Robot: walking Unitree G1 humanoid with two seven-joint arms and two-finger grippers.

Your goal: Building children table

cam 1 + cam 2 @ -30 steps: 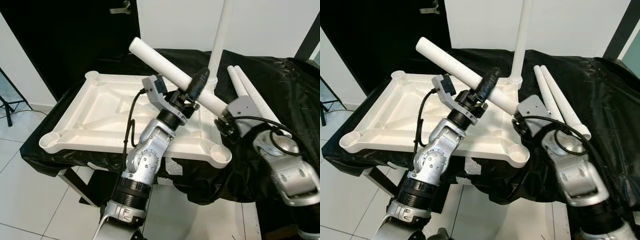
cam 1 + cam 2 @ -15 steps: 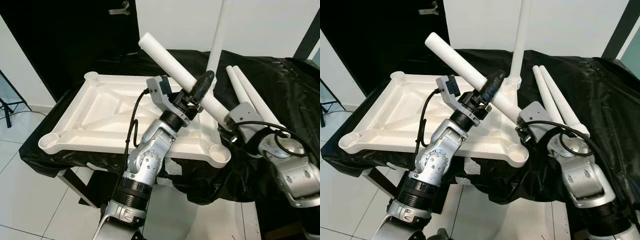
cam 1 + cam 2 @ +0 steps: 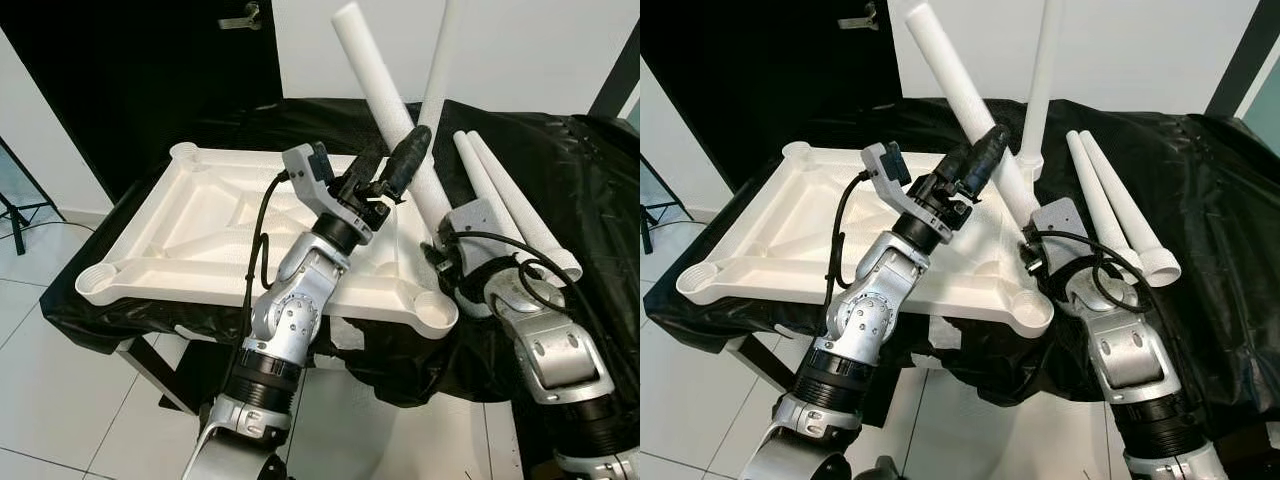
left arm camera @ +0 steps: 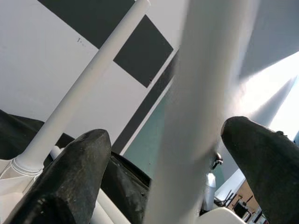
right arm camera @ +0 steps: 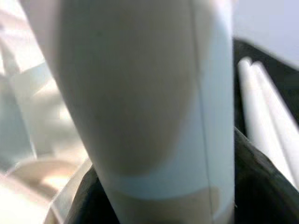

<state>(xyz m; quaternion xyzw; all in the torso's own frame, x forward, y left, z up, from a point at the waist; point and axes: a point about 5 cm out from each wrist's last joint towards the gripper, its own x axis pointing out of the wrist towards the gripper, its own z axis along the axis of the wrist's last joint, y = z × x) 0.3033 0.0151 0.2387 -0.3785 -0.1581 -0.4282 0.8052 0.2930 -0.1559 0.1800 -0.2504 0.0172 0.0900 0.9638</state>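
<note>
The white table leg (image 3: 385,95) held between the two arms has swung from a shallow slant a second ago to a steep tilt, its free end now high near the wall and its lower end down at the right gripper (image 3: 447,243). That change reads as the leg being raised toward upright so its base can be seated in the near right corner socket (image 3: 436,309) of the upside-down white tabletop (image 3: 200,225), which lies on the black-draped work surface (image 3: 560,170). The socket looks empty, so the leg is probably not yet in place.

The left gripper (image 3: 392,172) sits partway up the leg with its two black fingers (image 4: 77,163) either side of it; in the left wrist view there is a gap on both sides of the shaft, so the fingers appear spread around it rather than pinching. The right gripper is closed around the leg's lower end, the shaft pressed close in its wrist view.

One leg (image 3: 440,70) already stands upright in the far right corner socket. Two spare legs (image 3: 510,205) lie side by side on the black cloth, just beside the right arm. The two left corner sockets (image 3: 100,281) are open.

No brand, label or writing can be read on the legs, tabletop or arms.
</note>
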